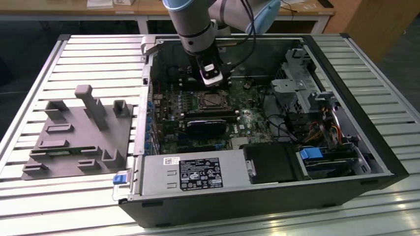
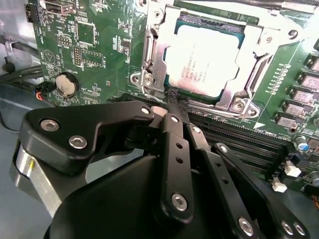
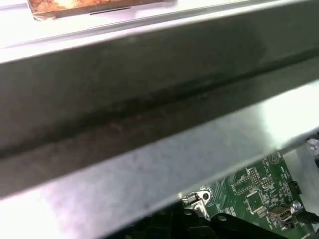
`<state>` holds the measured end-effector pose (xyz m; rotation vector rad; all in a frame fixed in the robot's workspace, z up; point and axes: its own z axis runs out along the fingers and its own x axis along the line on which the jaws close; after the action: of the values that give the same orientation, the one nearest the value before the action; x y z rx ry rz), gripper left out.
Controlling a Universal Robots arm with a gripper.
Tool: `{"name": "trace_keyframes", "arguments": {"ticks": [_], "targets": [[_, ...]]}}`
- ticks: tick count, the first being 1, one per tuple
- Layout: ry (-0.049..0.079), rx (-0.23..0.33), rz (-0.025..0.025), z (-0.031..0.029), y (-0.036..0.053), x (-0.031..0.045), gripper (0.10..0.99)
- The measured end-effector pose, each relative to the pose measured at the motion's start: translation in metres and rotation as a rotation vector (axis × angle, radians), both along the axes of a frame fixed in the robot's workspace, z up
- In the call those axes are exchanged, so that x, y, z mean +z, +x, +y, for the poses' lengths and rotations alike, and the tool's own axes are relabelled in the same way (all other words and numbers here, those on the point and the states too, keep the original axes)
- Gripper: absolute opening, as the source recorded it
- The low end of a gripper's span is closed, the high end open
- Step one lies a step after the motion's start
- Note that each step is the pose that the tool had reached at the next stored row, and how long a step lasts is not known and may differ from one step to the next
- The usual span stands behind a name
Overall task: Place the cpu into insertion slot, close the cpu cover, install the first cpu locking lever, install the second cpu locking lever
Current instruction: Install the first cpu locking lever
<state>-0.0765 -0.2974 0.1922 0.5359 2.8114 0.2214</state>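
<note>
insertion slot (image 2: 199,59): cpu (image 2: 204,57) seated | cpu cover (image 2: 249,69) closed over it

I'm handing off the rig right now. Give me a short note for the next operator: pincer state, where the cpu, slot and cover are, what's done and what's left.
Pincer: fingers together, holding nothing, tips just beside the insertion slot edge in the second wrist view; in the exterior view the arm hangs over the socket inside the open computer case.
Cpu: seated in the slot, pale top showing.
Cpu cover: lying down around the chip, its window framing it.
Done: cpu placed; cover looks closed.
Left: the two locking levers; I cannot tell from these views whether either is latched.
</note>
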Motion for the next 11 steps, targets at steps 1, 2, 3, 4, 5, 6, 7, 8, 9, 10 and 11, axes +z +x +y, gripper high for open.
{"name": "trace_keyframes", "arguments": {"ticks": [1, 2, 3, 4, 5, 6, 7, 8, 9, 10, 11], "targets": [[-0.001, -0.001, 0.0001, 0.0, 0.0001, -0.0001, 0.106], [-0.002, -0.002, 0.0001, 0.0, 0.0003, -0.0001, 0.106], [-0.003, -0.003, 0.0001, 0.0, 0.0005, -0.0002, 0.106], [-0.005, -0.004, 0.0, 0.0, 0.0008, -0.0003, 0.106], [-0.007, -0.005, 0.0, 0.0, 0.001, -0.0004, 0.106], [-0.009, -0.005, 0.0, 0.0, 0.0011, -0.0005, 0.106], [-0.009, -0.005, 0.0002, 0.0, 0.0011, -0.0006, 0.106], [-0.009, -0.006, 0.0002, -0.0001, 0.0011, -0.0009, 0.106], [-0.009, -0.006, 0.0002, 0.0, 0.0011, -0.0013, 0.106], [-0.009, -0.007, 0.0002, 0.0, 0.0012, -0.0018, 0.106], [-0.009, -0.007, 0.0003, 0.0, 0.0012, -0.0023, 0.106]]}}
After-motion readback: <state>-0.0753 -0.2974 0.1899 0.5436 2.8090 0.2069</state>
